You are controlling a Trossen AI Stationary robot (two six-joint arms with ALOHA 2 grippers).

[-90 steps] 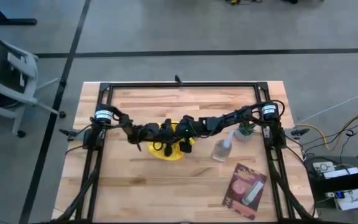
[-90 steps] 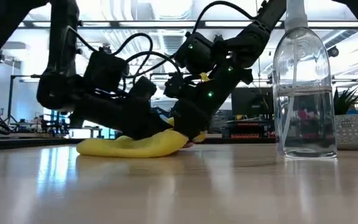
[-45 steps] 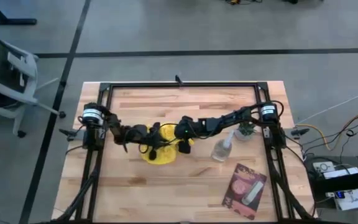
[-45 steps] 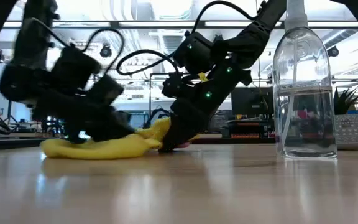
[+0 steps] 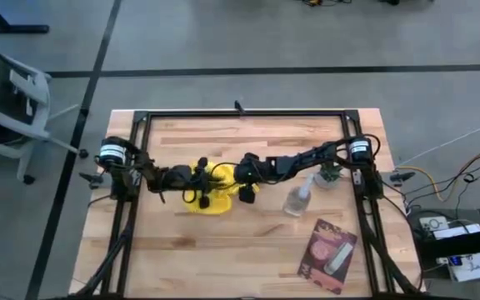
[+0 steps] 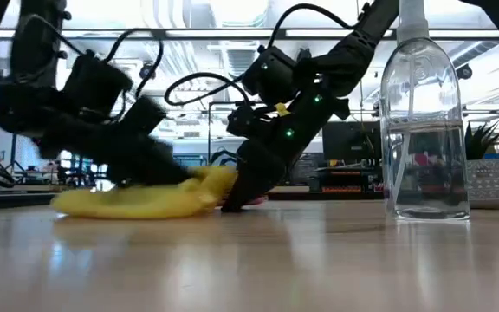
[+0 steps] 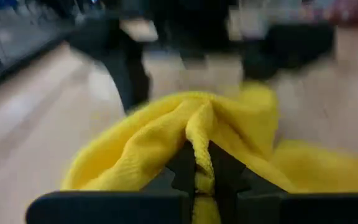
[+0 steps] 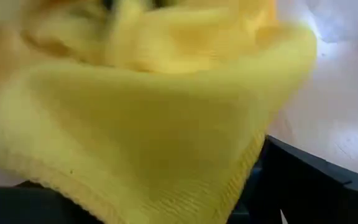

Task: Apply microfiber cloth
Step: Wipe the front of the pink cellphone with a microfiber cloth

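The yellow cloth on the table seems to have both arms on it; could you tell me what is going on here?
Both arms are working the microfiber cloth on the wooden table. The left claw is shut on a fold of the cloth, and the right claw holds its other edge. The cloth lies bunched between them, low on the tabletop. A clear spray bottle and a pink-and-dark packet sit untouched on the right.

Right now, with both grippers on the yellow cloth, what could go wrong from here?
1. The left gripper pinches only a thin fold of the microfiber cloth, so the fabric may slip free if the arms pull apart.
2. The right gripper works close to the clear spray bottle, which stands upright on the table; a wide sweep of that arm could knock it over.
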